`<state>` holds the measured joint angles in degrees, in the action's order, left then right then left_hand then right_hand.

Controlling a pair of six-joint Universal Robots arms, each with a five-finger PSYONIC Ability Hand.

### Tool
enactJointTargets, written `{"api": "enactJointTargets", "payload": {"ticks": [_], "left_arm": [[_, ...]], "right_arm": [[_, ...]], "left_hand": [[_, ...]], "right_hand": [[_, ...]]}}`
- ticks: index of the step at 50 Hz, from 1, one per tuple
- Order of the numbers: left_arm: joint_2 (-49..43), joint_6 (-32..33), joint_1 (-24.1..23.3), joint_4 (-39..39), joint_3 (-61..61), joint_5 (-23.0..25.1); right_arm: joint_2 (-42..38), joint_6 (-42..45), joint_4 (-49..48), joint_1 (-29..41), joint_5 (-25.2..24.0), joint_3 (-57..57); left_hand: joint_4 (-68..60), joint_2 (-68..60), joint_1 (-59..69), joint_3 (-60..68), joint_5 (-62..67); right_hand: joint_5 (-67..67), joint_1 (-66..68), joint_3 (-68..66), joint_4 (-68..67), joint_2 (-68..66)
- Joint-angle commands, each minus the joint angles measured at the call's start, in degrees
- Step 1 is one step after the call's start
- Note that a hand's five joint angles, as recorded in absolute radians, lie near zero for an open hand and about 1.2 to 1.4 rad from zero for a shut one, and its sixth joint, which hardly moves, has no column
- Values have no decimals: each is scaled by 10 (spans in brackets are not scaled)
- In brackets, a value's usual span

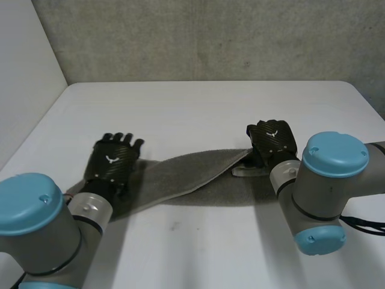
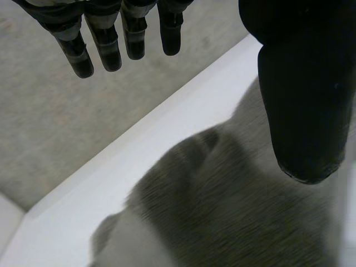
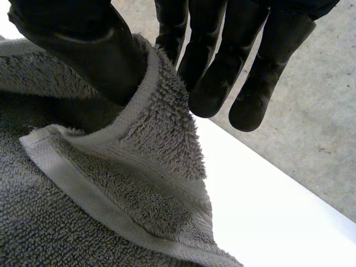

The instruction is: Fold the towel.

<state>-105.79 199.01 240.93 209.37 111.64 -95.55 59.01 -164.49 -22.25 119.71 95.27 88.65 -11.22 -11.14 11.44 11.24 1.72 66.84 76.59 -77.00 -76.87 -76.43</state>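
Grey towel (image 1: 186, 174) lies across the table (image 1: 198, 102); my right hand (image 1: 274, 141) pinches its right hem, and my left hand (image 1: 113, 162) is spread and empty over its left end. Risk: the shallow pinch slips, or the unheld left end drags and skews the fold.

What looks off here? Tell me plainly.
The towel lies skewed: its upper layer runs at a slant, edges not lined up with the layer beneath. The right hand pinches its hemmed edge; the left hand is open over the other end.
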Motion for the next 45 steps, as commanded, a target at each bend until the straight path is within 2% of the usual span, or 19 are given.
{"api": "enactJointTargets", "payload": {"ticks": [1,6,12,23,28,33,45], "left_arm": [[-9,-54,-34,-5,-14,11],[-18,-99,-65,-4,-27,31],[-26,-131,-82,-3,-41,31],[-77,-180,-119,2,-82,23],[-117,-202,-126,2,-120,-12],[-166,-221,-130,2,-171,-78],[-203,-252,-130,2,-200,-97]], "right_arm": [[27,-2,30,-2,-6,-5],[39,-5,45,-1,-7,-8],[42,-15,54,0,-7,-12],[69,-96,96,-1,-9,-21],[75,-123,113,0,-19,-22],[92,-145,125,1,-45,-17],[96,-158,125,-2,-47,-13]], "left_hand": [[-5,-6,3,5,0],[-8,-9,6,8,3],[-12,-13,10,12,7],[-20,-21,18,20,15],[-24,-24,21,23,19],[-25,-26,23,25,20],[-93,-93,90,92,88]], "right_hand": [[32,34,-30,-31,-36],[32,34,-30,-31,-36],[32,34,-30,-31,-36],[32,34,-30,-31,-36],[32,34,-30,-31,-36],[32,34,-30,-31,-36],[32,34,-30,-31,-36]]}}
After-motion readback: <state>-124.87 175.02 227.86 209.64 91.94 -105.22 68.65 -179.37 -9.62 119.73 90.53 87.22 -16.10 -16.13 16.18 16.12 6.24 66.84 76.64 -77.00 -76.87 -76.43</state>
